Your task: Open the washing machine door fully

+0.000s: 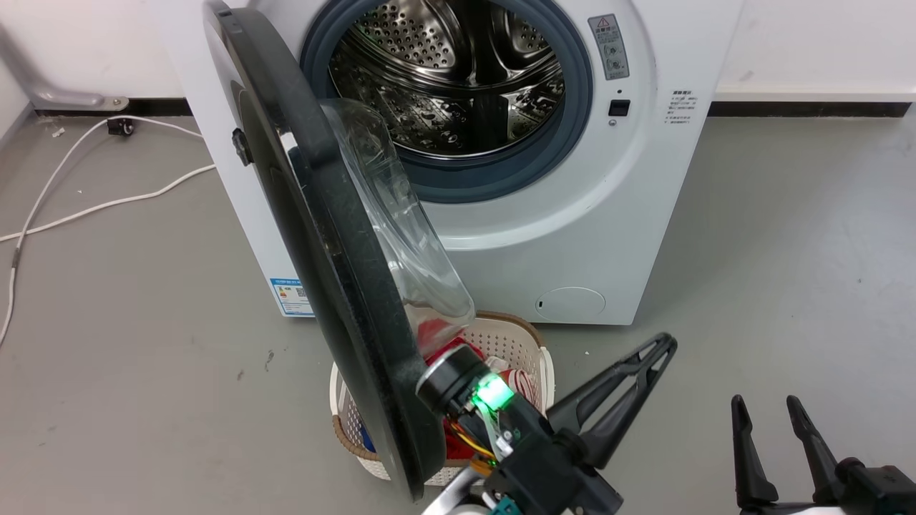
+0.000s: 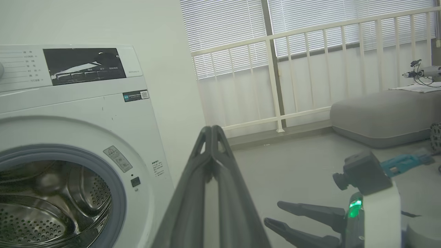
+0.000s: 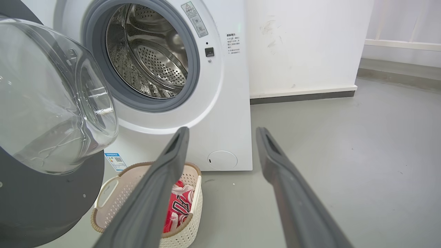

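I'm seeing the washing machine door (image 1: 315, 236) standing out roughly square to the washing machine (image 1: 572, 236) front, so I'm judging it partway, more swing remaining. Left hand (image 1: 665, 345) clenched empty, right hand (image 1: 764, 404) released, neither holding the door.

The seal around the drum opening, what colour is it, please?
Grey-blue seal, clearest in the right wrist view.

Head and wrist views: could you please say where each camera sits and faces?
Head view: head-mounted, down onto the washing machine door, basket, left end effector and right end effector.
Left wrist view: along the shut left end effector, past the washing machine toward a railing.
Right wrist view: through the open right end effector toward the drum.
Wrist views share the drum.
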